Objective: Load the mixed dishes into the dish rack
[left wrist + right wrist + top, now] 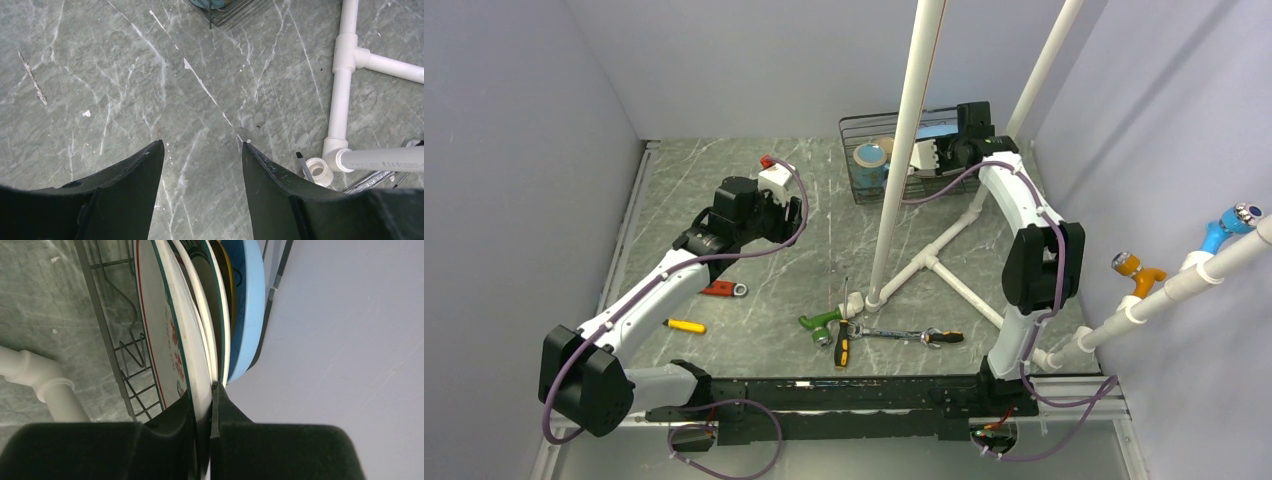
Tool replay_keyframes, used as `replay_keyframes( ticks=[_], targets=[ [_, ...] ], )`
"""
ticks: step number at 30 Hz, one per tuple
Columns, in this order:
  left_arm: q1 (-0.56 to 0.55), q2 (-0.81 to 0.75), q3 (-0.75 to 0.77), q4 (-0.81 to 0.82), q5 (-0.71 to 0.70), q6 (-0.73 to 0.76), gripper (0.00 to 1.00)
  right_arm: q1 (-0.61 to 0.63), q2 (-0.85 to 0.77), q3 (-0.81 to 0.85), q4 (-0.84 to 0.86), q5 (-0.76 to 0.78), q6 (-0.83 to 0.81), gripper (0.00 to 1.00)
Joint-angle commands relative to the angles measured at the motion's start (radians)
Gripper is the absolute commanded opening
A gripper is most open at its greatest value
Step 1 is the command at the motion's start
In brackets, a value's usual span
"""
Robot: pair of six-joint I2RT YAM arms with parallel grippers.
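The black wire dish rack [904,150] stands at the back of the table. A teal mug [871,165] sits in its left part. In the right wrist view a light-blue plate [247,305], a dark yellow-centred plate [228,270] and a white plate with a dark green rim [220,315] stand on edge in the rack [100,325]. My right gripper [204,392] is shut on the rim of a whitish dish [165,340] with thin green and red edge lines, standing beside them. My left gripper [202,145] is open and empty over bare table.
A white pipe frame [904,170] rises in front of the rack, with its feet across the table [342,95]. A red-handled wrench [722,289], a yellow screwdriver [686,326], green-handled tools [821,322] and a wrench [904,335] lie near the front. Walls close in on both sides.
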Motion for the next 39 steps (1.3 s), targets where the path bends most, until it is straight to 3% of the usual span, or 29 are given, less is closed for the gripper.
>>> replay_keyframes(
  ticks=[1,6,12,14,15,16,23,28,31,34,39],
  targets=[
    [0.005,-0.005,-0.013,0.046,0.004,0.004,0.64,-0.01,0.0,0.022,0.043,-0.035,-0.011,0.11],
    [0.004,-0.001,-0.013,0.044,0.002,0.01,0.63,-0.016,-0.027,-0.058,0.104,-0.053,0.015,0.35],
    [0.004,-0.026,-0.022,0.055,-0.009,0.015,0.64,-0.016,-0.048,-0.069,0.08,-0.085,0.081,0.47],
    [0.005,-0.029,-0.021,0.056,-0.004,0.013,0.64,-0.017,-0.073,-0.079,0.073,-0.095,0.117,0.55],
    [0.004,-0.033,-0.023,0.056,-0.003,0.011,0.64,-0.016,-0.088,-0.09,0.073,-0.099,0.136,0.92],
    [0.004,-0.035,-0.022,0.057,-0.001,0.011,0.64,-0.016,-0.106,-0.103,0.074,-0.103,0.156,0.99],
    [0.004,-0.078,-0.035,0.068,0.01,0.0,0.64,-0.014,-0.213,-0.138,-0.003,-0.17,0.375,1.0],
    [0.004,-0.114,-0.042,0.077,0.018,-0.013,0.64,-0.012,-0.334,-0.235,0.076,-0.211,0.635,1.0],
    [0.004,-0.139,-0.043,0.076,0.009,-0.022,0.64,-0.009,-0.406,-0.292,0.141,-0.263,0.857,1.0],
    [0.004,-0.18,-0.047,0.073,-0.013,-0.024,0.65,0.004,-0.486,-0.395,0.298,-0.266,1.21,1.0],
    [0.004,-0.283,-0.082,0.08,-0.092,-0.042,0.69,0.028,-0.663,-0.635,0.453,-0.125,1.721,1.0]
  ],
)
